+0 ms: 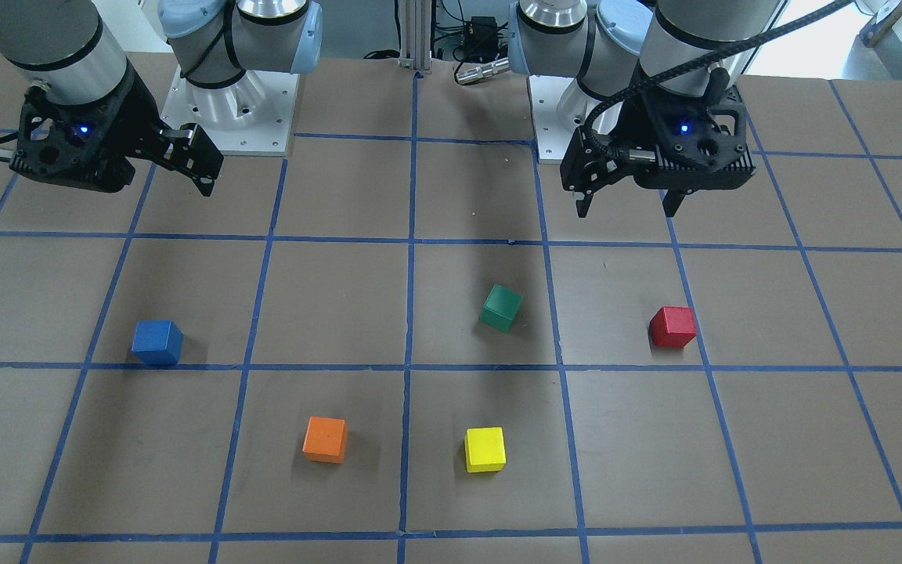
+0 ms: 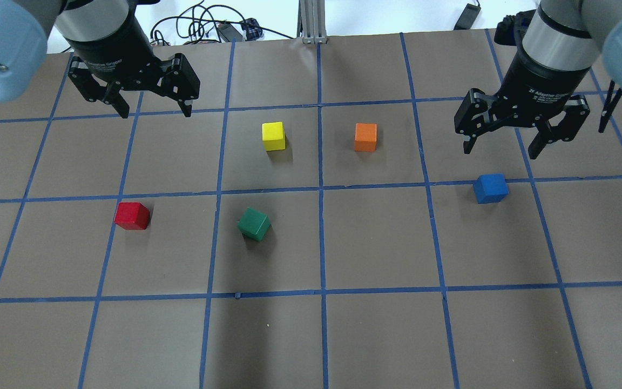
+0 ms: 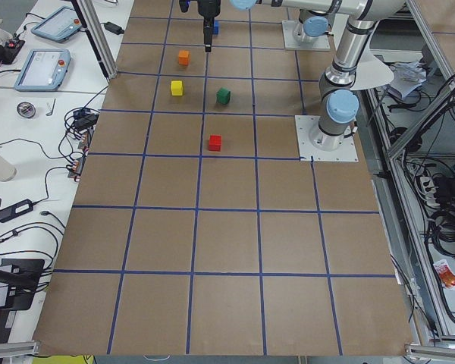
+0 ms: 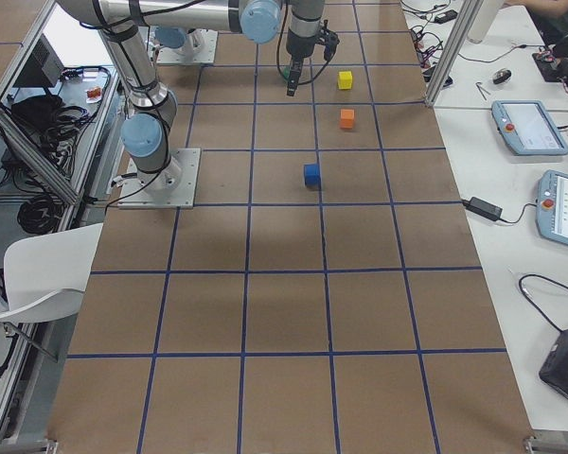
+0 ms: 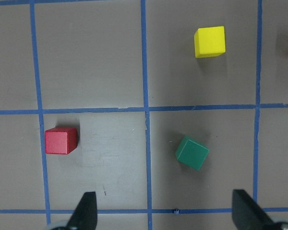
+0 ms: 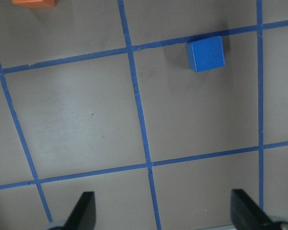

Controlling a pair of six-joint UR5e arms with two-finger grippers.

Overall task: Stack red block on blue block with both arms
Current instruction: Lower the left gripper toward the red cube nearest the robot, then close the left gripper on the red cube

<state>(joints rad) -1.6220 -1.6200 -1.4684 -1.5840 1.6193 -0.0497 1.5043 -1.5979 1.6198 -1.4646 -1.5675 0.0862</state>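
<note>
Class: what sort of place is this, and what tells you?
Probably a robotics lab: a left arm and right arm bolted to a tape-gridded table, coloured cubes laid out, control tablets on a side bench.

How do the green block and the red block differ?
The green block sits turned at an angle to the tape lines; the red block sits roughly square to them. The green block lies near the table's middle; the red block further toward the robot's left. Both look equally large.
</note>
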